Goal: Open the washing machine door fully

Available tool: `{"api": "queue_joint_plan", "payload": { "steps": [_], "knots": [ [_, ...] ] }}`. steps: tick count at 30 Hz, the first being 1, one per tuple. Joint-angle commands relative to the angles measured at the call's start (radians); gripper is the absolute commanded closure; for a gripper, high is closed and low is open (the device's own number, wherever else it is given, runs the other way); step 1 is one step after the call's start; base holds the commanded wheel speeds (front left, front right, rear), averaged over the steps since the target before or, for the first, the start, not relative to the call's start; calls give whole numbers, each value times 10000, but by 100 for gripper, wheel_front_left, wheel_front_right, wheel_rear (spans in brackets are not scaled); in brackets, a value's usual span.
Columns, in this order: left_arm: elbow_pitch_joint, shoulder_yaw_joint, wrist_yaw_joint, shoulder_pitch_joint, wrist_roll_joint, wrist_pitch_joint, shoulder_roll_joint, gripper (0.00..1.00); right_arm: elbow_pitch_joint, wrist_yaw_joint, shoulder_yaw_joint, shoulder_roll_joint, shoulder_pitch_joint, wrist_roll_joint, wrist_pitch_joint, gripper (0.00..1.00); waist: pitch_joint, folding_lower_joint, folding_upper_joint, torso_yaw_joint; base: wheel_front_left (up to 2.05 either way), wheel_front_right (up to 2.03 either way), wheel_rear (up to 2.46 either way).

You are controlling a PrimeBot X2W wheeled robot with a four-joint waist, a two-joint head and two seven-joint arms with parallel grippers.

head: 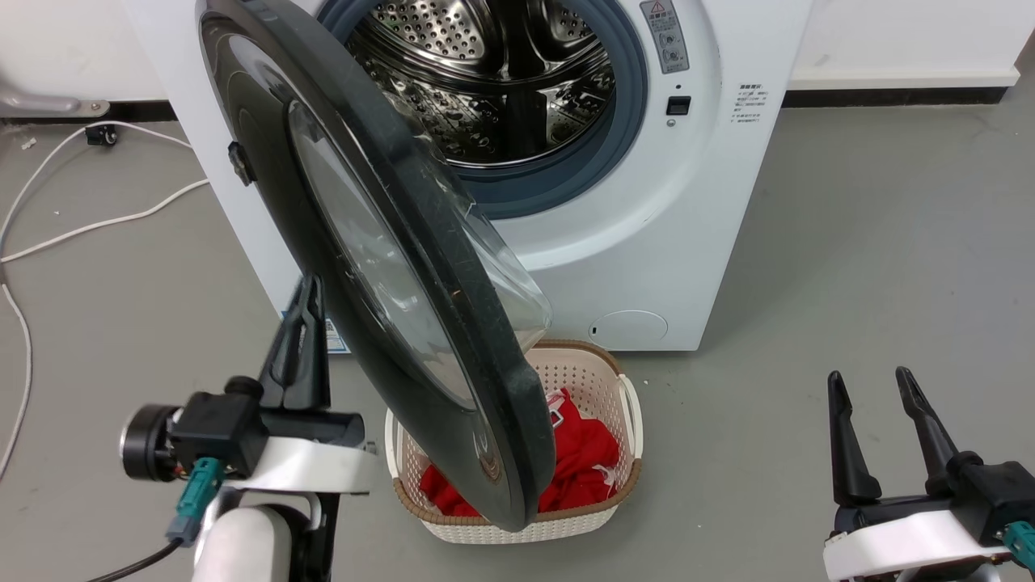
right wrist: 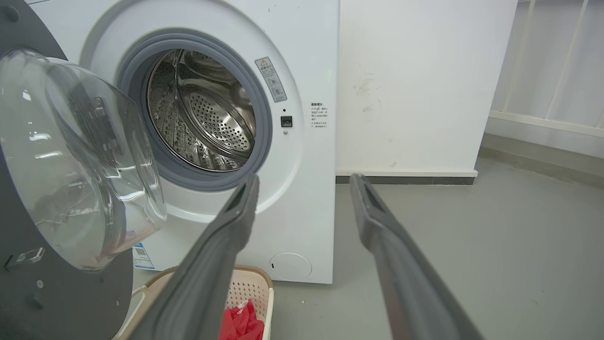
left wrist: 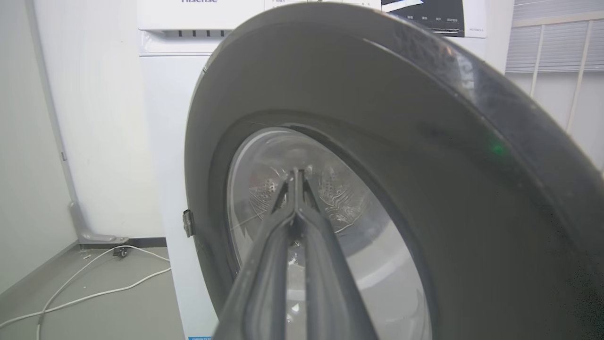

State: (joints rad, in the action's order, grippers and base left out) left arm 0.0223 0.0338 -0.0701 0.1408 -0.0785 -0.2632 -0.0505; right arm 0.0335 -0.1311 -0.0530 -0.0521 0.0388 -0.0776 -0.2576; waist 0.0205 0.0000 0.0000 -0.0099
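Washing machine door (head: 388,267) stood swung out from the white washing machine (head: 647,242), hinged at the left of the opening and hanging roughly edge-on in the head view. Its clear glass bowl (head: 501,267) bulged to the right, and its lower rim hung above the laundry basket (head: 627,404). Behind it the steel drum (head: 485,73) and grey seal (head: 566,186) lay uncovered. The left hand (head: 311,284) was on the door's black outer side, its two fingers pressed narrow together with nothing between them and the tips pointing at the glass window; I cannot tell whether they touched it. The basket sat on the grey floor (head: 849,242) just before the machine, with red clothes (head: 582,461) inside. The right hand (head: 867,376) hung well apart at the lower right, fingers spread wide and empty. A white cable (head: 81,226) trailed over the floor at the left.
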Motion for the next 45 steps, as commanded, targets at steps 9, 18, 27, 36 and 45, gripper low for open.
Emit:
{"api": "queue_joint_plan", "payload": {
  "steps": [9, 18, 27, 36, 45],
  "knots": [
    [-2685, 96, 106, 850, 120, -19, 7, 100, 19, 7, -24, 34, -141, -66, -51, 0, 3, 0, 0, 29, 0, 0, 0],
    [-5277, 899, 59, 1431, 125, -13, 7, 100, 105, 7, -82, 33, -209, -109, -32, 0, 57, 0, 0, -39, 0, 0, 0],
    [-4844, 3034, -350, 826, -357, 418, 0, 100, 196, 7, -104, 33, -126, -218, 3, 0, 21, 0, 0, -11, 0, 0, 0],
    [-3865, 4668, -509, -236, -797, 1915, -453, 100, 256, 7, -99, 32, -30, -221, 76, 0, -68, 0, 0, 0, 0, 0, 0],
    [-2423, 5610, -547, -1309, -1225, 3102, -898, 100, 336, 7, -11, 32, -9, -322, 102, 0, -53, 0, 0, 47, 0, 0, 0]
  ]
}}
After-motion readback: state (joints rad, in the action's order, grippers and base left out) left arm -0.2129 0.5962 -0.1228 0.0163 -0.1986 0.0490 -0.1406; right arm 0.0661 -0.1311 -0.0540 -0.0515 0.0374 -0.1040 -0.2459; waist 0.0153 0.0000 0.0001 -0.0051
